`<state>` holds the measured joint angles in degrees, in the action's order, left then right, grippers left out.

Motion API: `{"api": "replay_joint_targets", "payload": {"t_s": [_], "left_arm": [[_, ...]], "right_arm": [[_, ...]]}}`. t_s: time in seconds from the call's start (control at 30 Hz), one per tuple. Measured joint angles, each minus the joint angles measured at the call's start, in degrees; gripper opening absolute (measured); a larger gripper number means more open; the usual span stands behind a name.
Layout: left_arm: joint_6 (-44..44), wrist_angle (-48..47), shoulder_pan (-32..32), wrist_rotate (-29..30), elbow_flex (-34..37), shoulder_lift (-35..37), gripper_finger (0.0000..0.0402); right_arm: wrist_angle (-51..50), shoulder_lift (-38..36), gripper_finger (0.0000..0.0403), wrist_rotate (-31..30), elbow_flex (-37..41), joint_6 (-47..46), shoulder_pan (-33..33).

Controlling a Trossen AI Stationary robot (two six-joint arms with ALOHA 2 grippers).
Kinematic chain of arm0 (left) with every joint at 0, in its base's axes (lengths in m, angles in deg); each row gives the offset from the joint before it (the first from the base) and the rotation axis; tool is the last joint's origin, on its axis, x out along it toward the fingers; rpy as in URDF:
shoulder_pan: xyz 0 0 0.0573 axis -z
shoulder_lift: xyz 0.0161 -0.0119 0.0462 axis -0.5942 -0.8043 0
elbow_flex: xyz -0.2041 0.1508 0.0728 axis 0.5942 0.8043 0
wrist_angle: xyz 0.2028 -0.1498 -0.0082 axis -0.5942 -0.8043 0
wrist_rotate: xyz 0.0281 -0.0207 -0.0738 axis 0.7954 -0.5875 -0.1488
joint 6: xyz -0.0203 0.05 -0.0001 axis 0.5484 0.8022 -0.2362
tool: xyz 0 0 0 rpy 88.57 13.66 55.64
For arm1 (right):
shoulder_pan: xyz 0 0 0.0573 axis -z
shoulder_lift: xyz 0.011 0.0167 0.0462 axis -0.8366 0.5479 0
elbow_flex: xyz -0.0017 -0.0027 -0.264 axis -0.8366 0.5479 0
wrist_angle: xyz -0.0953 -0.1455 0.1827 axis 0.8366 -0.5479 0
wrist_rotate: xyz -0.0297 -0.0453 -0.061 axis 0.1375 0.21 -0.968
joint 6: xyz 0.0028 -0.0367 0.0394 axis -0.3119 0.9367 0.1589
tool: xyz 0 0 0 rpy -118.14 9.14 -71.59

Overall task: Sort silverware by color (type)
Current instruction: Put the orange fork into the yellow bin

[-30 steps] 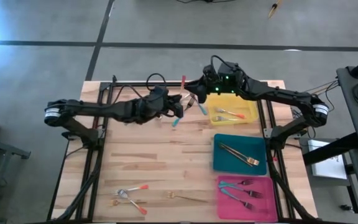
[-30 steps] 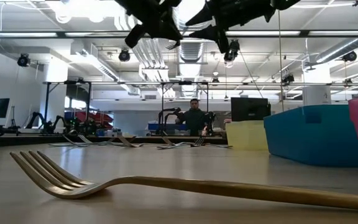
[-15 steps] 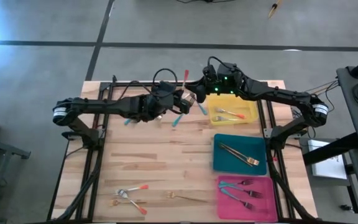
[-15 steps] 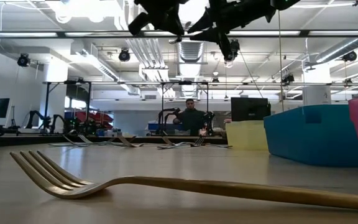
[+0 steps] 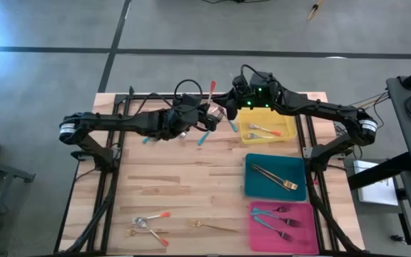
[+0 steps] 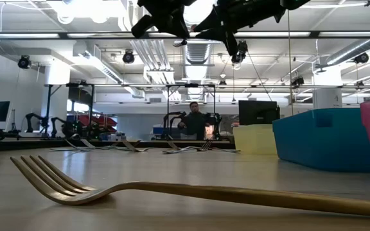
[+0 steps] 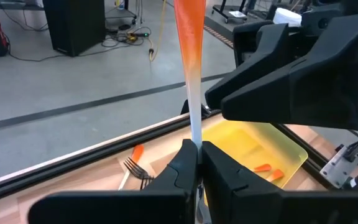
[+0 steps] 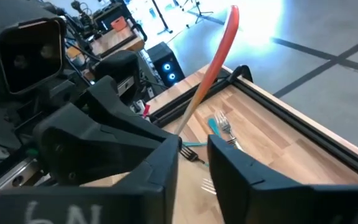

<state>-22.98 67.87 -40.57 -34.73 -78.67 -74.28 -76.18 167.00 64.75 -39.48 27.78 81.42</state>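
Since a second before, the left gripper (image 5: 207,116) and its fork (image 5: 211,91) had barely moved, staying close beside the right gripper (image 5: 223,108), whose fingers had meanwhile drawn closer together. That one fork stood upright with its slim, glossy red-orange handle (image 7: 190,56) on top, fading to pale metal at the neck, where the left gripper (image 7: 199,152) was clamped tight on it. The right gripper (image 8: 193,149) showed a narrow gap between its dark fingers, with the curved handle (image 8: 219,53) running down at that gap's edge; whether they touched it could not be told. Below the two grippers, three teal-handled pieces (image 5: 203,139) lay loose on the wood, and a red-handled fork (image 7: 132,165) lay flat near the table's far rail. Three flat rectangular trays lined the right side: the yellow tray (image 5: 247,137) held two red-orange-handled pieces, the teal tray (image 5: 257,187) held gold all-metal ones, hard to count, and the pink tray (image 5: 305,239) held about three teal-handled forks. At the near left edge lay four more: two red-handled utensils (image 5: 152,216), a small gold piece (image 5: 135,232) and a long gold fork (image 5: 216,227), its four tines and slim shaft filling the low view's foreground (image 6: 172,189). The table (image 5: 191,178) was pale wood in planks, with black framing rails. A person (image 6: 194,120) stood far back in the room.
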Motion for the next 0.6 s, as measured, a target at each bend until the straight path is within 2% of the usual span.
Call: {"api": "replay_joint_targets", "payload": {"t_s": [0.27,0.6], "left_arm": [[0.1,0.0,0.0,0.0,0.0,0.0,0.0],[-0.3,0.0,0.0,-0.2,0.1,-0.1,0.0]], "right_arm": [[0.4,0.0,0.0143,-0.5,0.0,0.2,0.0],[2.7,0.1,0.0133,-0.5,0.0,-2.9,0.2]]}}
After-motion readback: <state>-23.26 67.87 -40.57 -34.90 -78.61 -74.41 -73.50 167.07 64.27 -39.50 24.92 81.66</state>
